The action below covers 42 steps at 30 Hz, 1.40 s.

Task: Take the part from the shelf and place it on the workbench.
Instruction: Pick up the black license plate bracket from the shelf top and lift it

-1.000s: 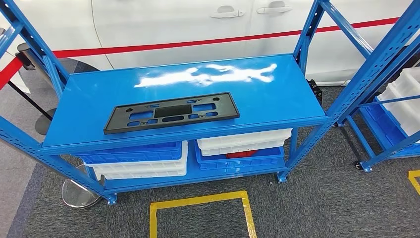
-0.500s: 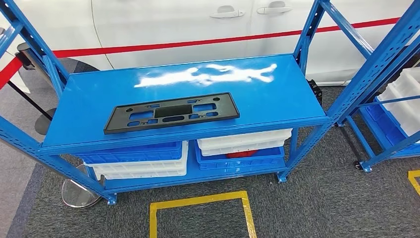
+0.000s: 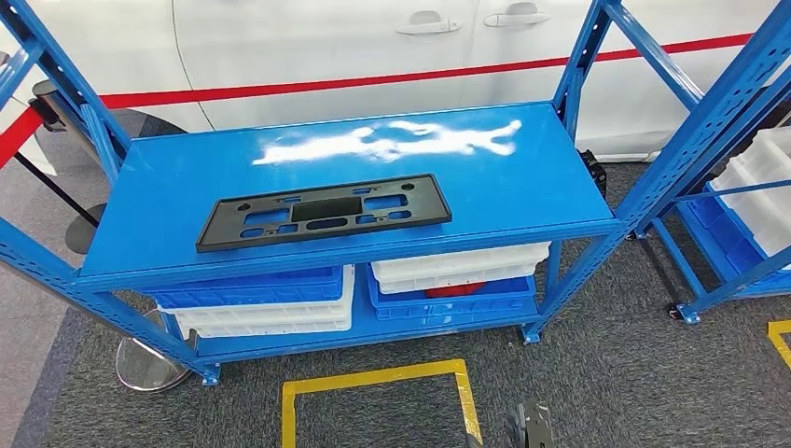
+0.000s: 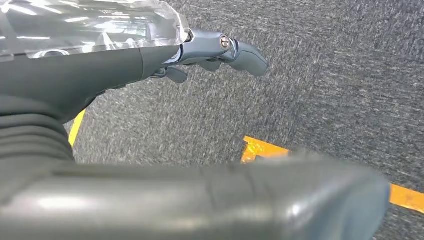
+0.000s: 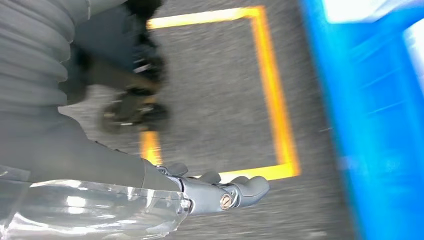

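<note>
Part (image 3: 324, 212): flat black plate with cutouts, lying on the shelf (image 3: 522, 187) top deck, near the front edge and left of centre, long side roughly along that edge, slightly skewed. Nothing touching it. Glare patch on the deck toward the back edge. Lower deck carries bins: blue bin (image 3: 250, 286) over a white bin (image 3: 270, 319) on the left, white bin (image 3: 457, 264) over a blue one (image 3: 457, 301) on the right, something red between those two, can't tell what. Second rack (image 3: 709, 121) at the right with white bins (image 3: 760, 191). White car (image 3: 373, 47) with a red stripe behind the shelf. Yellow floor square (image 3: 378, 397) on grey carpet in front of the shelf's front edge. Chrome post base (image 3: 149, 364) by the front left leg. Right hand (image 3: 530, 427): just a dark tip of it at the bottom of the head view, low, in front of the shelf, well apart from the part. Right wrist view: right hand (image 5: 220, 192) over the carpet by the yellow square, fingers (image 5: 252, 186) extended and loosely apart, nothing in them; frame blurred, blue shelf alongside. Left hand (image 4: 215, 55): over the carpet near yellow tape (image 4: 260, 149), fingers (image 4: 250, 52) mostly straight, slightly apart, holding nothing; thumb is a blurred grey bar close to the lens.
</note>
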Tool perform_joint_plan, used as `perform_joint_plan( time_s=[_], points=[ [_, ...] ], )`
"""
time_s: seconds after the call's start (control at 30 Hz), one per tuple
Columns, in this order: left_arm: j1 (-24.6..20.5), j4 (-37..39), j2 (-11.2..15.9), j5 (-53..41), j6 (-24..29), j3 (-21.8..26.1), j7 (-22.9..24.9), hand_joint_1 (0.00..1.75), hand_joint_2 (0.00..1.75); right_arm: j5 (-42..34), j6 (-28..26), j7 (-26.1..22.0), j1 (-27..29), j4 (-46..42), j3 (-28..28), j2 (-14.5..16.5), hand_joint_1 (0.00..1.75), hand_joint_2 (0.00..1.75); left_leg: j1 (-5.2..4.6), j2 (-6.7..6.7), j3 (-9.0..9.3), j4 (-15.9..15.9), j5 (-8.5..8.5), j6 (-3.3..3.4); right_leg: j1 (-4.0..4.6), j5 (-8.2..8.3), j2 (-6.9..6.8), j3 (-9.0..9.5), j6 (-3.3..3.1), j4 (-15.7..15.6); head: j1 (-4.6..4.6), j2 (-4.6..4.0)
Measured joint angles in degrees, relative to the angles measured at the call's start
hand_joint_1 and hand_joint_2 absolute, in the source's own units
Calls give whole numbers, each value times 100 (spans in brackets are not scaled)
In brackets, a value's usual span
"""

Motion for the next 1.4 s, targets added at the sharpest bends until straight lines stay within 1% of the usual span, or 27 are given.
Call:
perform_joint_plan(
  time_s=[0.23, 0.47, 0.67, 0.77, 0.83, 0.87, 0.9, 0.93, 0.97, 1.0, 1.03, 1.07, 1.1, 1.13, 1.17, 1.2, 1.23, 1.27, 1.33, 1.37, 1.4],
  points=[
    [-68, 51, -83, -171, 9, 476, -246, 0, 0, 556, -63, -345, -25, -1368, -38, -22, 0, 175, 0, 0, -1, 3, 0, 1, 0, 2, 0, 2, 2, -1, 0, 0],
    [-159, 108, -169, -292, 57, 985, -483, 0, 0, 1138, -66, -658, -176, -2742, 13, -89, 0, 175, -1, 0, -2, 9, 1, 2, -1, 4, 0, 2, 6, -3, 1, 0],
    [-251, 165, -239, -358, 113, 1468, -666, 0, 0, 1636, -57, -906, -425, -3834, 287, -152, 0, 175, -27, -5, -25, 46, -6, 26, -31, 23, -2, 0, 42, -15, 1, 0],
    [-300, 193, -269, -367, 129, 1721, -756, 0, 0, 1857, -27, -1003, -587, -4347, 477, -180, 0, 175, -45, -7, -44, 59, -5, 66, -48, 38, -2, 1, 91, -33, 1, 0],
    [-346, 212, -304, -354, 139, 1901, -821, 0, 0, 1977, 25, -1041, -721, -4683, 624, -204, 0, 175, -26, -1, -12, -20, 46, 129, -40, 40, -2, 14, 137, -49, 3, 0],
    [-369, 222, -330, -341, 145, 1986, -855, 0, 0, 2032, 64, -1056, -797, -4847, 702, -219, 0, 175, -8, 6, 15, -79, 84, 165, -30, -14, -5, -16, 150, 18, 6, 0],
    [-392, 233, -355, -328, 155, 2069, -888, 0, 0, 2086, 107, -1066, -873, -4994, 781, -236, 0, 175, 10, 14, 41, -136, 121, 197, -16, -127, -7, -99, 153, 196, 10, 0],
    [-411, 249, -379, -321, 168, 2137, -918, 0, 0, 2152, 144, -1066, -932, -5133, 863, -262, 0, 175, 15, 23, 50, -163, 144, 215, -10, -293, -10, -250, 147, 505, 13, 0],
    [-426, 265, -398, -333, 181, 2184, -941, 0, 0, 2239, 163, -1055, -965, -5257, 939, -296, 0, 175, 12, 25, 49, -171, 150, 230, 0, -469, -12, -445, 142, 889, 14, 0],
    [-436, 280, -413, -353, 193, 2214, -957, 0, 0, 2348, 163, -1034, -968, -5361, 1003, -333, 0, 175, 7, 23, 46, -167, 148, 236, 3, -591, -11, -631, 138, 1246, 14, 0],
    [-443, 294, -427, -381, 203, 2229, -967, 0, 0, 2486, 140, -1004, -953, -5449, 1056, -373, 0, 175, 2, 16, 49, -159, 140, 238, 4, -613, -12, -756, 134, 1462, 14, 0],
    [-447, 305, -438, -412, 212, 2239, -970, 0, 0, 2646, 102, -973, -937, -5515, 1099, -407, 0, 175, 0, 8, 56, -152, 129, 236, 5, -523, -12, -785, 125, 1466, 14, 0],
    [-455, 315, -449, -440, 222, 2252, -972, 0, 0, 2830, 48, -940, -930, -5569, 1144, -438, 0, 175, 0, 0, 71, -142, 112, 227, 6, -324, -14, -698, 108, 1230, 15, 0],
    [-467, 326, -460, -469, 232, 2267, -973, 0, 0, 3028, -14, -905, -932, -5619, 1190, -464, 0, 175, -1, -6, 89, -131, 89, 212, 10, -84, -15, -530, 82, 832, 16, 0],
    [-482, 337, -472, -496, 242, 2279, -974, 0, 0, 3239, -82, -872, -937, -5665, 1243, -488, 0, 175, -11, -8, 99, -116, 62, 188, 26, 82, -20, -357, 55, 447, 15, 0],
    [-500, 345, -482, -524, 254, 2289, -975, 0, 0, 3449, -152, -838, -941, -5709, 1299, -506, 0, 175, -18, -9, 102, -99, 39, 161, 38, 193, -22, -224, 31, 145, 11, 0],
    [-518, 352, -493, -548, 267, 2294, -975, 0, 0, 3657, -220, -803, -944, -5751, 1356, -518, 0, 175, -22, -9, 95, -87, 21, 134, 53, 221, -21, -161, 12, -13, 9, 0],
    [-536, 361, -504, -575, 282, 2297, -976, 0, 0, 3863, -292, -767, -946, -5790, 1415, -531, 0, 175, -23, -7, 86, -80, 14, 105, 69, 198, -18, -155, -2, -43, 7, 0],
    [-570, 378, -518, -627, 308, 2299, -978, 0, 0, 4265, -435, -690, -949, -5870, 1525, -557, 0, 175, -13, -7, 84, -66, -12, 46, 54, 209, -13, -155, -42, -79, 9, 0],
    [-585, 386, -523, -653, 319, 2299, -980, 0, 0, 4468, -507, -651, -959, -5902, 1582, -568, 0, 175, -8, -8, 59, 5, -70, 7, 37, 213, -17, -140, -69, -103, 0, 0],
    [-598, 392, -527, -677, 327, 2300, -981, 0, 0, 4672, -572, -609, -975, -5926, 1639, -575, 0, 175, 0, -11, -16, 176, -180, -31, 16, 217, -24, -125, -93, -126, -10, 0]
  ],
)
